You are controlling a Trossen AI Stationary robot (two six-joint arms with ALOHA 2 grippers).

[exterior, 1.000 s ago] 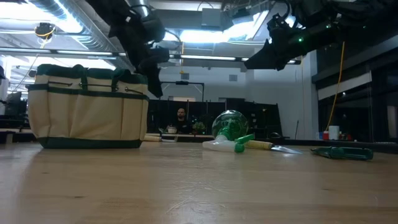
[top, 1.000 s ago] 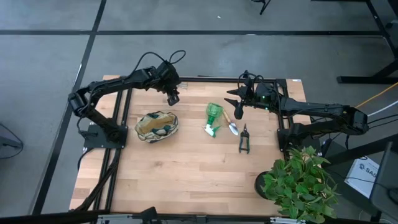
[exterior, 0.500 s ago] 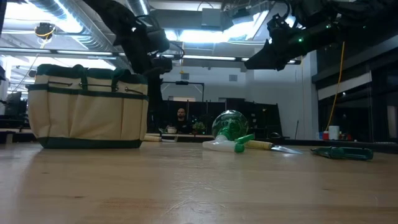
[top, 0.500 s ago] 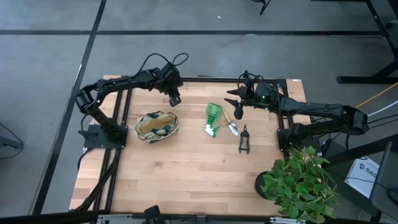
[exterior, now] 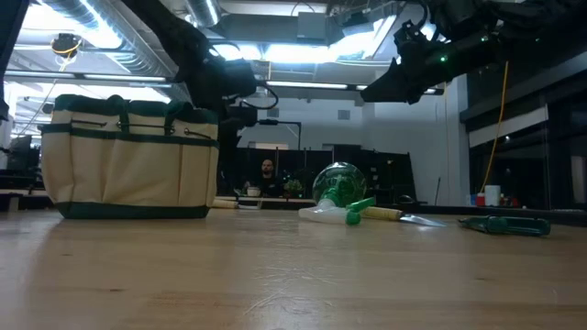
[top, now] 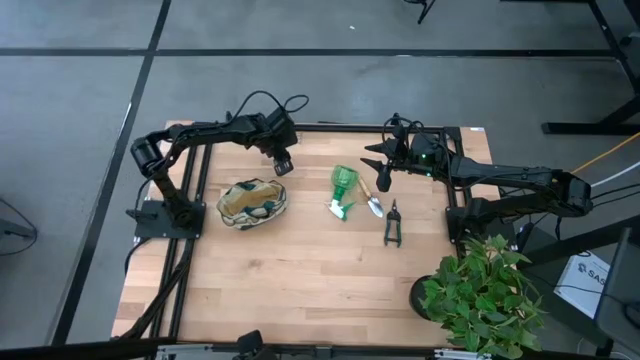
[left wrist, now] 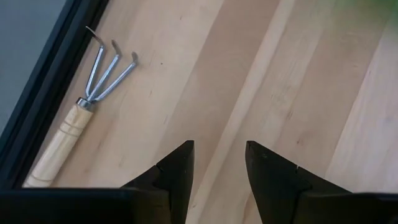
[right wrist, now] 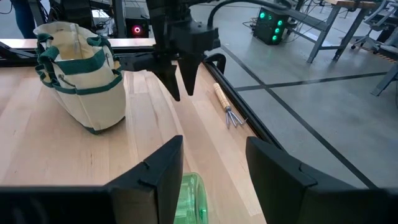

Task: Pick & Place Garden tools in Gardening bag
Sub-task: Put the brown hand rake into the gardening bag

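Observation:
The cream gardening bag with green trim (top: 252,202) stands upright at the table's left, nothing inside it. The green spray bottle (top: 343,188), the trowel (top: 376,202) and the black shears (top: 393,225) lie on the table to its right. The wooden-handled rake (left wrist: 87,118) lies along the table's far edge; it also shows in the right wrist view (right wrist: 225,102). My left gripper (left wrist: 217,165) is open and empty, pointing down above the table between bag and rake (top: 281,162). My right gripper (right wrist: 214,165) is open and empty above the spray bottle (right wrist: 189,199).
A leafy potted plant (top: 485,295) stands at the table's near right corner. A black frame rail (left wrist: 43,93) runs along the far edge beside the rake. Bare wood (top: 300,290) lies toward the near edge.
My left gripper has gone down toward the table, and its arm has moved with it. The tools and the bag have stayed where they were.

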